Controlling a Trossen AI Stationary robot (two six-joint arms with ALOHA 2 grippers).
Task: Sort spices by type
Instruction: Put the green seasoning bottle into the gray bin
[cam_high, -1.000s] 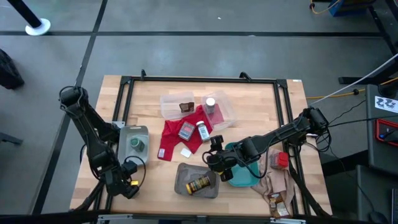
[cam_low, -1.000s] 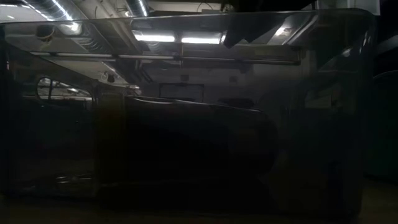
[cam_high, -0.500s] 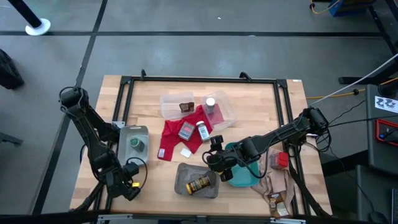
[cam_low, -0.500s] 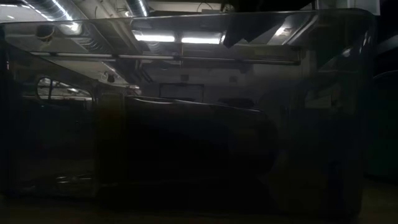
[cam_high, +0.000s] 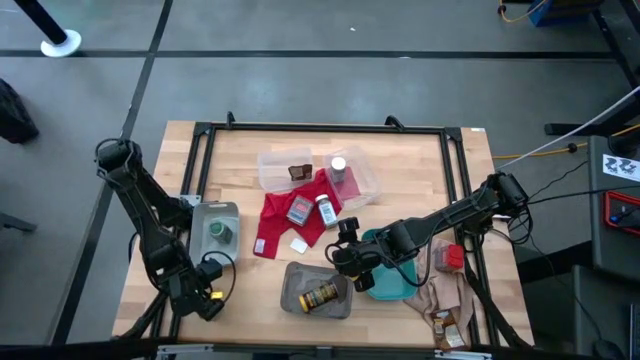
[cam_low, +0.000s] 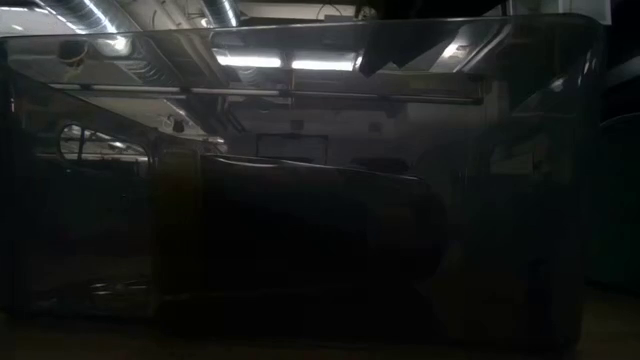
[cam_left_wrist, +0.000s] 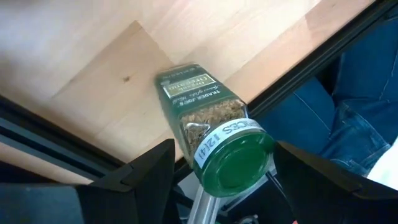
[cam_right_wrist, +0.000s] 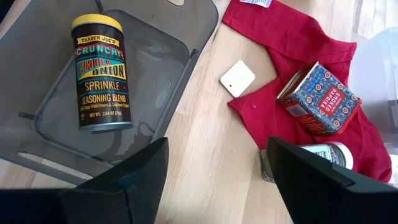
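my left gripper (cam_left_wrist: 217, 168) is open over 1 green-lidded jar (cam_left_wrist: 211, 130) at the table's (cam_left_wrist: 87, 81) corner for sorting; my right gripper (cam_right_wrist: 214, 177), empty and spread, hovers beside the grey tray (cam_right_wrist: 168, 43).

Matt wooden table (cam_high: 240, 160), red cloth (cam_right_wrist: 292, 56)

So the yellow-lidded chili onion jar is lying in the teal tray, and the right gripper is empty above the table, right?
Not quite. The chili onion jar lies in the grey tray, not the teal one, as the right wrist view shows. The rest holds: the right gripper is open and empty above the table.
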